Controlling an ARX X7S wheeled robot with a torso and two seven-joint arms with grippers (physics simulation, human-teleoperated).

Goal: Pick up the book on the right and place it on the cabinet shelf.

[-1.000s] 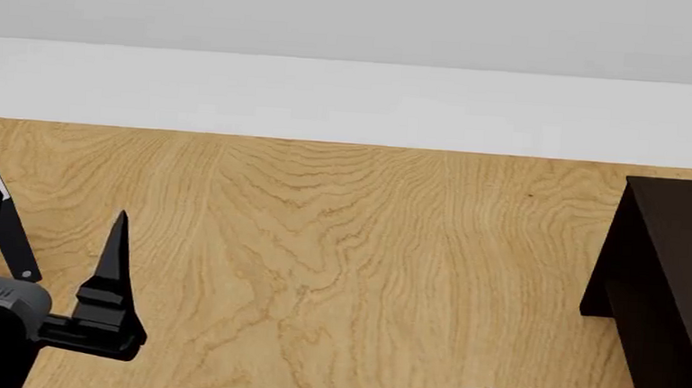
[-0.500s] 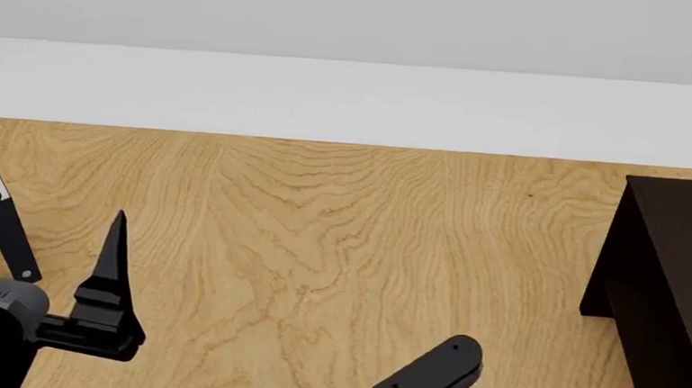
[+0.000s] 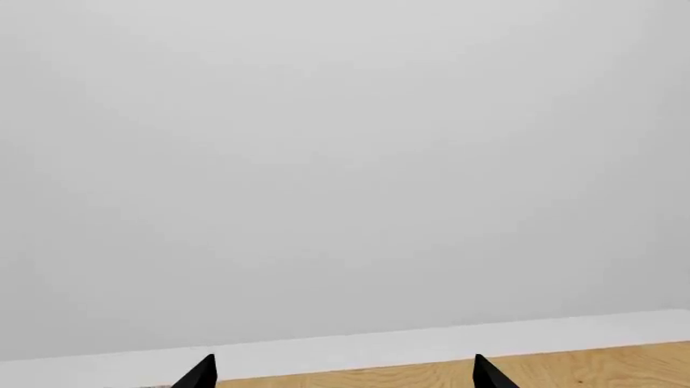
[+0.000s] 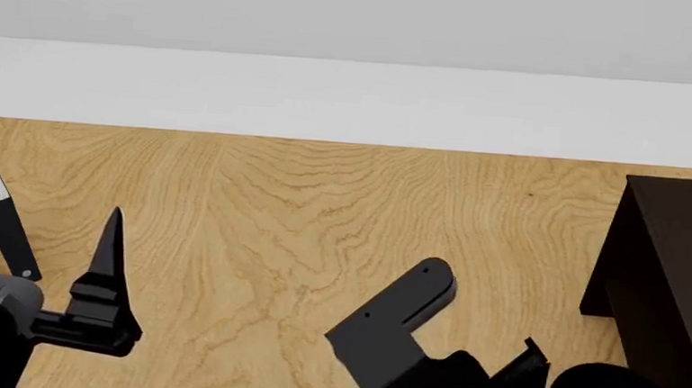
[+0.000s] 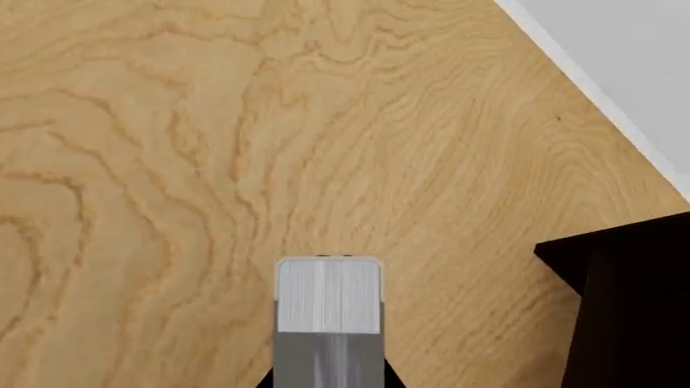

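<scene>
Right arm (image 4: 392,319) has risen further into head view. Right claw (image 5: 326,378) grips the book (image 5: 329,295), page edge outward, above wood floor (image 5: 161,162), near dark cabinet (image 4: 664,295). Left claw (image 4: 41,229) gapes wide, empty.

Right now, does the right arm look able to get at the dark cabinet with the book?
Probably yes: the right end effector grips the book, and only bare wood floor lies between it and the cabinet.
</scene>
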